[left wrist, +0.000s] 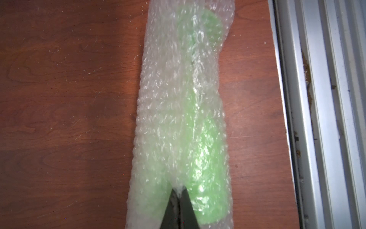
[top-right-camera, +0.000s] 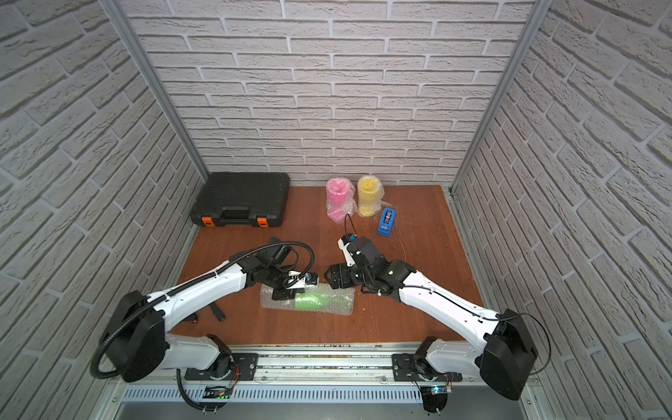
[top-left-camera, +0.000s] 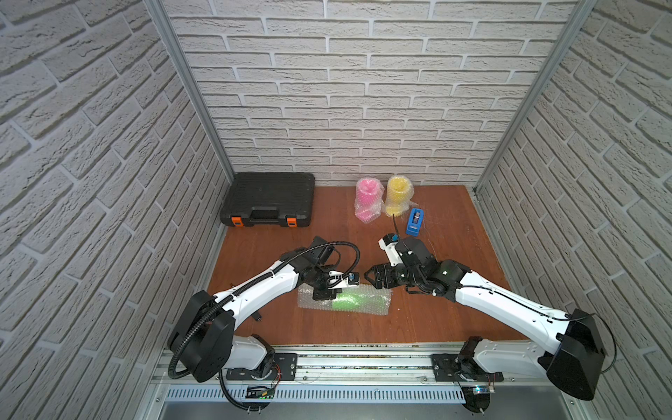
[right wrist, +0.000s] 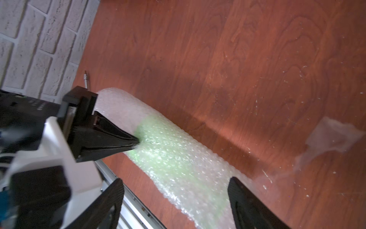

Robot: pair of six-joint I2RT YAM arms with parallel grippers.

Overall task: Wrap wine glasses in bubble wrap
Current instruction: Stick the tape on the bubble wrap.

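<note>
This is a robot lab cell. Brick-print panels [top-left-camera: 363, 91] between aluminium posts [top-left-camera: 191, 91] box in a wooden table [top-left-camera: 327, 327]; a rail [top-left-camera: 363, 363] at its near edge carries two arms [top-left-camera: 254, 294].

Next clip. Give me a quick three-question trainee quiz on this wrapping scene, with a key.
1. True or false: the pink goblet and yellow goblet stand unwrapped.
2. The left gripper is: A open; B shut on the bubble wrap around the green goblet; C out of view.
3. Fill in: the blue tape dispenser stands nearest the ___ goblet.
Key: 1 false; 2 B; 3 yellow.
</note>
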